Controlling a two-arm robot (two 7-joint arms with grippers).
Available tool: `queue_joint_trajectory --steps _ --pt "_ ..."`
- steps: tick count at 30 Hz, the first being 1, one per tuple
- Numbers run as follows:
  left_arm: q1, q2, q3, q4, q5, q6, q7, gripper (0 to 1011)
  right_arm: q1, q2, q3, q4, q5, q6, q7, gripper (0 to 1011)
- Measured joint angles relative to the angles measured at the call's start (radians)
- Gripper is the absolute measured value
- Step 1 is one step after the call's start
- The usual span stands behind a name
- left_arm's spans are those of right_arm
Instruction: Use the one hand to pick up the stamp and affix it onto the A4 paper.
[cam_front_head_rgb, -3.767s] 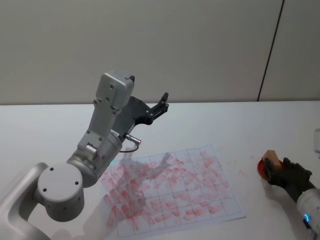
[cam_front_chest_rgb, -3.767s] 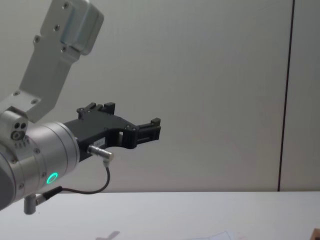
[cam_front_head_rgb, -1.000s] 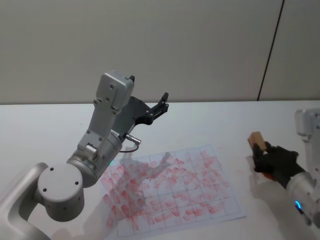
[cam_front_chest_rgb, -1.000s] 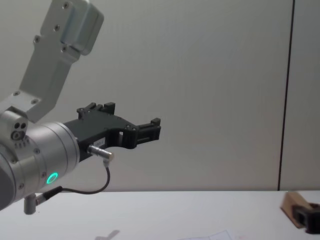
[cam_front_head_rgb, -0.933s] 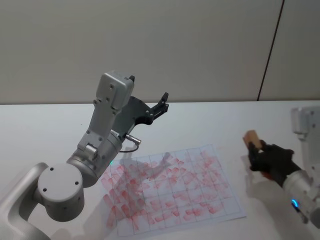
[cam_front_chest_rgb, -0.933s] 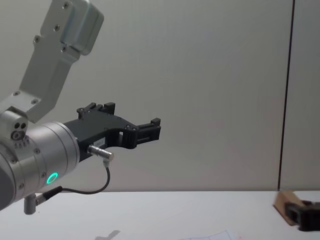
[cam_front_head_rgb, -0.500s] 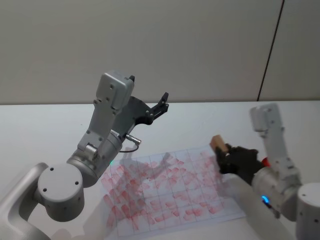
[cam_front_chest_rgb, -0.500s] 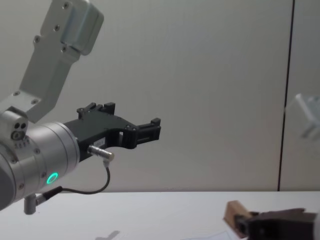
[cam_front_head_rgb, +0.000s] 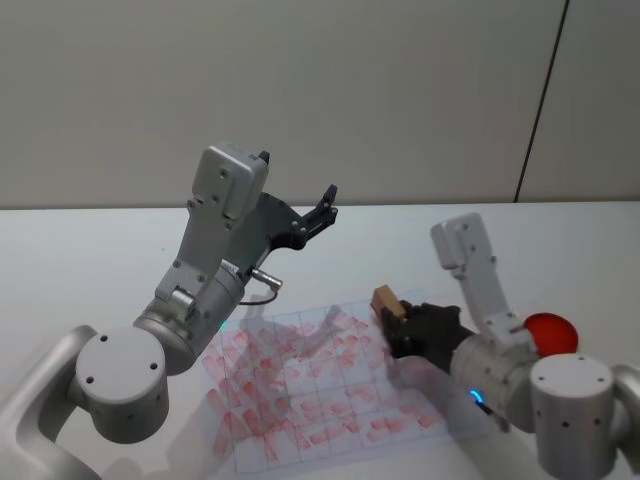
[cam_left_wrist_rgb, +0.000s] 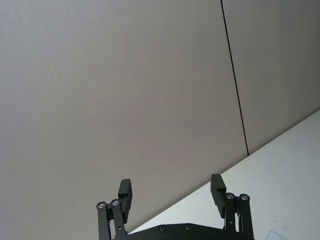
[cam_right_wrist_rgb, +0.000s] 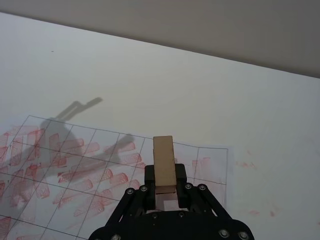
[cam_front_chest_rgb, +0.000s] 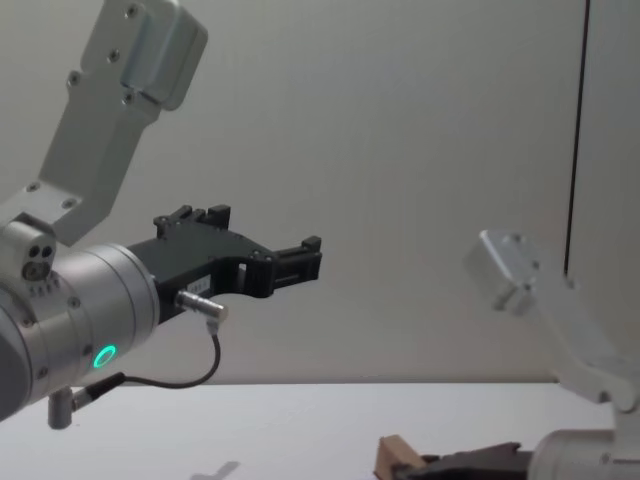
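Jaws of right gripper (cam_front_head_rgb: 396, 328) clamp the stamp (cam_front_head_rgb: 386, 300), seemingly above the A4 paper (cam_front_head_rgb: 300, 392); left gripper (cam_front_head_rgb: 328, 202) idles spread.

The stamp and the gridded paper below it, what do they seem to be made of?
Stamp, in the right gripper above the A4 paper: probably bare wood, matt light brown, squared edges. The paper: thin, matt white, lying flat, with a printed grid and red ink smears. Left gripper: parked, raised, open.
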Motion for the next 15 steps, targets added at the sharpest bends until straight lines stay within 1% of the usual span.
queue_joint_trajectory --steps 8,15 --pt "0.000 0.000 0.000 0.000 0.000 0.000 0.000 1001 0.029 -0.026 -0.022 0.056 -0.042 -0.027 0.018 216" --pt "0.000 0.000 0.000 0.000 0.000 0.000 0.000 1001 0.046 -0.040 -0.033 0.094 -0.072 -0.041 0.029 216"
